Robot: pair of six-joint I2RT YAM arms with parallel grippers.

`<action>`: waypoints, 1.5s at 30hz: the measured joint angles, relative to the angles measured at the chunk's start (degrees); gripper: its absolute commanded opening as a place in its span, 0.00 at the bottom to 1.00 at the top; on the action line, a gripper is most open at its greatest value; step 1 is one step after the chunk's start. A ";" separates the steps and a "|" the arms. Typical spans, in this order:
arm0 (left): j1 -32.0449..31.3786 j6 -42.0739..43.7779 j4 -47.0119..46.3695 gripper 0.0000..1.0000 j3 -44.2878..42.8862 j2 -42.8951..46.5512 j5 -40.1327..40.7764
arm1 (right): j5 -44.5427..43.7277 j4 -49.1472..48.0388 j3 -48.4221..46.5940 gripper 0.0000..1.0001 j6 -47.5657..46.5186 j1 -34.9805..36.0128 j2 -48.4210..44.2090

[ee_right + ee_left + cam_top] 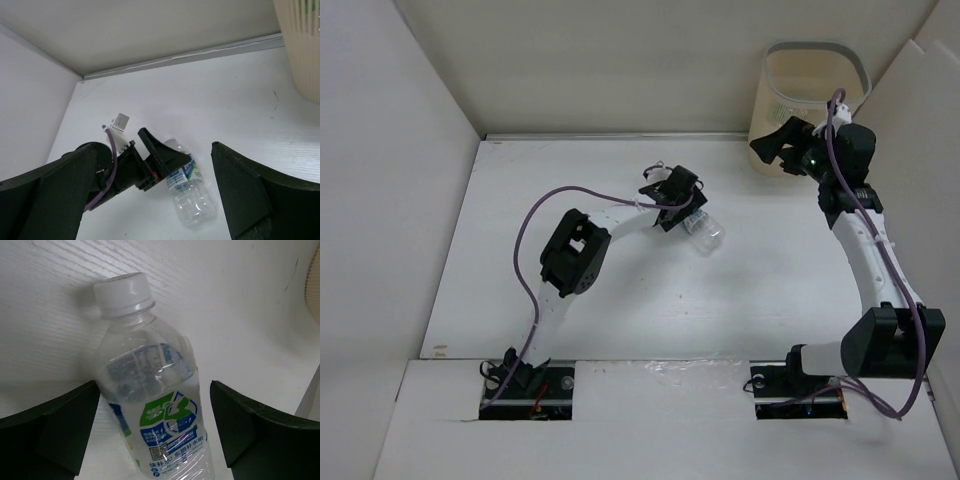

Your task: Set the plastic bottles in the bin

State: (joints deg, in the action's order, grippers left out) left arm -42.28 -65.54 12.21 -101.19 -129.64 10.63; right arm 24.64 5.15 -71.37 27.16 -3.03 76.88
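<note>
One clear plastic bottle [706, 236] with a white cap and a blue-green label lies on its side on the white table. My left gripper [688, 213] straddles it, a finger on each side. In the left wrist view the bottle [150, 390] fills the gap of the left gripper [154, 407]; a sliver of table shows beside the right finger, so the jaws stand open. My right gripper [775, 145] hovers open and empty beside the beige bin [817, 47] at the far right. The right wrist view shows the bottle [190, 195] under the left gripper [165, 155], and the bin's wall [300, 50].
White walls box the table in on the left, back and right. The bin stands in the far right corner against them. The right arm's elbow [890, 340] hangs over the table's near right side.
</note>
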 measured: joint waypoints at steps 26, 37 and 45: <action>4.87 20.04 -10.27 0.00 11.32 28.20 -7.89 | 11.89 -15.26 24.30 1.00 -8.90 16.24 -5.55; 4.90 21.81 -15.87 0.00 17.42 32.54 -15.61 | 11.52 -23.12 19.98 0.99 -7.63 24.28 2.38; 5.05 25.07 -18.86 0.53 19.45 33.07 -16.28 | 10.34 -23.85 16.90 0.00 -2.51 23.67 7.56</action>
State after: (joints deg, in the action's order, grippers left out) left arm -37.23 -40.47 -6.66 -81.73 -96.57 -5.65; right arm 34.98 -18.70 -54.48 24.64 20.64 84.44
